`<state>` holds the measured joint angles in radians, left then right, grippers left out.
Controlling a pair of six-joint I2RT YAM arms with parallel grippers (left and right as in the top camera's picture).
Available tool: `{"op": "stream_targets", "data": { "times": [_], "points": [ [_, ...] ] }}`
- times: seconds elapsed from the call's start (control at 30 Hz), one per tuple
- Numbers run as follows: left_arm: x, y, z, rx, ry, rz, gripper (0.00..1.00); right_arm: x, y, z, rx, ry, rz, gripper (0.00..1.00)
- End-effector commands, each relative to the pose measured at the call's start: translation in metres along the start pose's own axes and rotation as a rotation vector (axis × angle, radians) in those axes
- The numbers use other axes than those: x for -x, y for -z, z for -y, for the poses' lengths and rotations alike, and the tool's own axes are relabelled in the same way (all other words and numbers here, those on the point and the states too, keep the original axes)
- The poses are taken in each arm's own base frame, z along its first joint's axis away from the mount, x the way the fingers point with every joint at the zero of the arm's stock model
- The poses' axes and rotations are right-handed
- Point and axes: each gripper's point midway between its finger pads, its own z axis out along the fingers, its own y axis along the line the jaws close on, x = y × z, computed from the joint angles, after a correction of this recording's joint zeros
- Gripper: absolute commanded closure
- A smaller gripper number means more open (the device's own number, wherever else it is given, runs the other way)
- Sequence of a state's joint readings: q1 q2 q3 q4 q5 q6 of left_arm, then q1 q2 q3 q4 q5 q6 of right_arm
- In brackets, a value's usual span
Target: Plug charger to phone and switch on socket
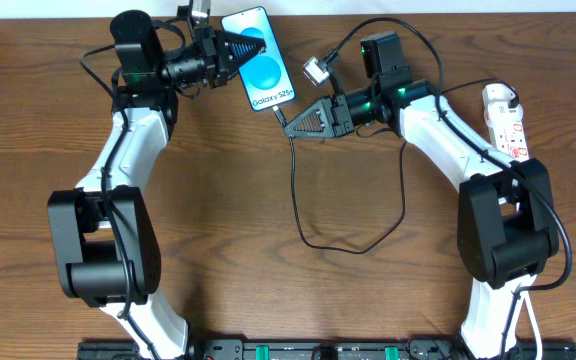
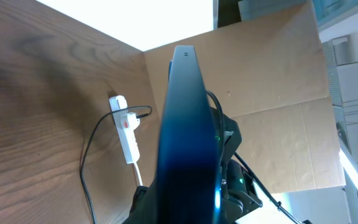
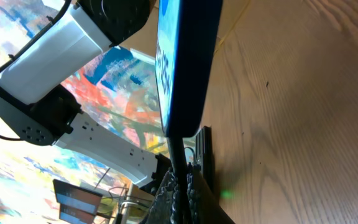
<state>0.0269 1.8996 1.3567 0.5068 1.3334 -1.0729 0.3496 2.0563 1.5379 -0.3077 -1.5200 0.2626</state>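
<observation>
The phone, its blue screen facing up, is held off the table at the back by my left gripper, which is shut on its upper half. In the left wrist view the phone shows edge-on between the jaws of the left gripper. My right gripper is shut on the charger just below the phone's bottom end. In the right wrist view the charger tip meets the phone above the right gripper. The white socket lies at the far right.
The black cable loops over the table's middle and runs back toward the right arm. In the left wrist view a black cable is plugged into the socket. Cardboard stands at the table's right side. Both arm bases sit near the front edge.
</observation>
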Motion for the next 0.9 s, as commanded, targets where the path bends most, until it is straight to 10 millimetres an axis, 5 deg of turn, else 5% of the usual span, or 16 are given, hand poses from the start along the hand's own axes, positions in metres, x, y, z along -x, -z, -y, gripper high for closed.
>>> {"op": "stream_targets", "data": {
  "times": [0.0,0.87],
  "points": [
    [-0.009,-0.006,0.024,-0.040,-0.058,-0.054,0.93,0.007,0.007,-0.005,-0.002,0.010,0.014,0.99],
    [0.013,-0.006,0.015,0.016,-0.058,0.073,0.93,0.009,0.007,-0.006,-0.002,0.017,0.015,0.99]
  ]
}}
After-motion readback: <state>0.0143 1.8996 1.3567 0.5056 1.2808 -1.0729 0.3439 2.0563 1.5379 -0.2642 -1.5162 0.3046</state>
